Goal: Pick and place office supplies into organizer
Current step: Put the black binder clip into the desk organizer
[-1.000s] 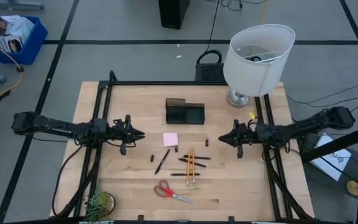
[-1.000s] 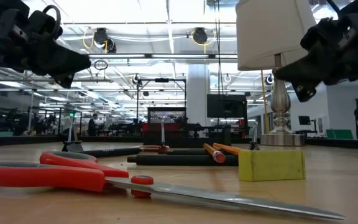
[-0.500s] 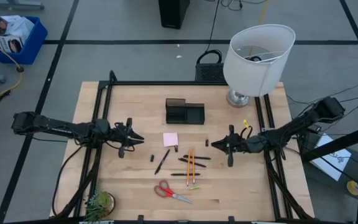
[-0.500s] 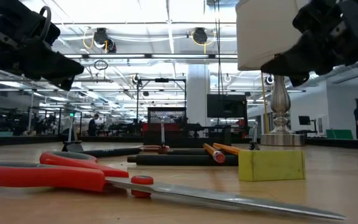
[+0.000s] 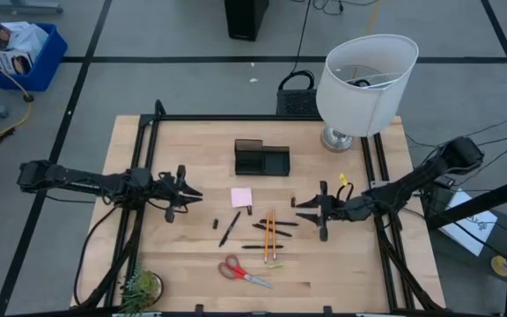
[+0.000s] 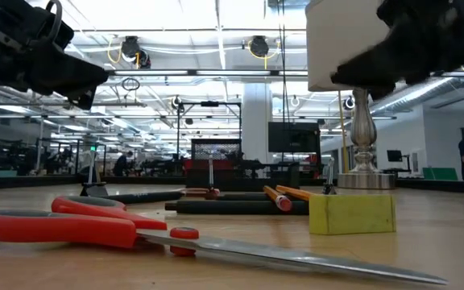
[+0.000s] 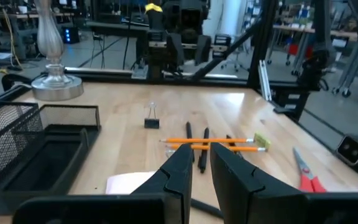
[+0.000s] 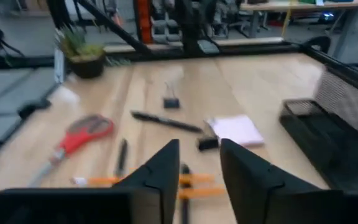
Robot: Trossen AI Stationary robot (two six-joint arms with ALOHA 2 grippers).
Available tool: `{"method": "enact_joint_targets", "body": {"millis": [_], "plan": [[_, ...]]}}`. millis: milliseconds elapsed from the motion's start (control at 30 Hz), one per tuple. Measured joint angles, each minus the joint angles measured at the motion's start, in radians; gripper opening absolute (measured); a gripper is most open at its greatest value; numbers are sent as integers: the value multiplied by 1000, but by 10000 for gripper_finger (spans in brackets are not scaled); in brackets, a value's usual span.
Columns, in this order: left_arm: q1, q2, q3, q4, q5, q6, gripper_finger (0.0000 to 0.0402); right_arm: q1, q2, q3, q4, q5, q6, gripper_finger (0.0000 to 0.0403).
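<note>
black mesh, the organizer (image 5: pixel 261 158) sits toward the lamp (image 5: pixel 364 81) end of the wooden table (image 5: pixel 174 255), its long side running across. nearer me from it lies the pink sticky-note pad (image 5: pixel 241 196), then two orange pencils (image 5: pixel 270 235) side by side, lengthwise pointing away from the organizer. beyond them the red-handled scissors (image 5: pixel 244 272) lie slanted, blades aimed to the right. the right gripper (image 5: pixel 307 209) hovers right of the pencils, fingers spread apart, empty. the left gripper (image 5: pixel 194 194) hangs left of the pad, fingers nearly pressed together, holding nothing.
</note>
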Motion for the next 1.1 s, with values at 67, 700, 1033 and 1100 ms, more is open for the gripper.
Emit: {"method": "enact_joint_targets", "body": {"millis": [67, 700, 1033, 1100], "plan": [[0, -4, 0, 1, 0, -14, 63, 20, 28, 47, 34, -7, 3, 131], [-2, -5, 0, 6, 0, -12, 63, 88, 210, 279, 55, 170, 26, 155], [-2, -16, 0, 32, 30, 13, 63, 91, 346, 583, -605, 653, 358, 149], [-2, -29, 0, 33, 89, 13, 63, 83, 356, 598, -692, 646, 469, 149]]}}
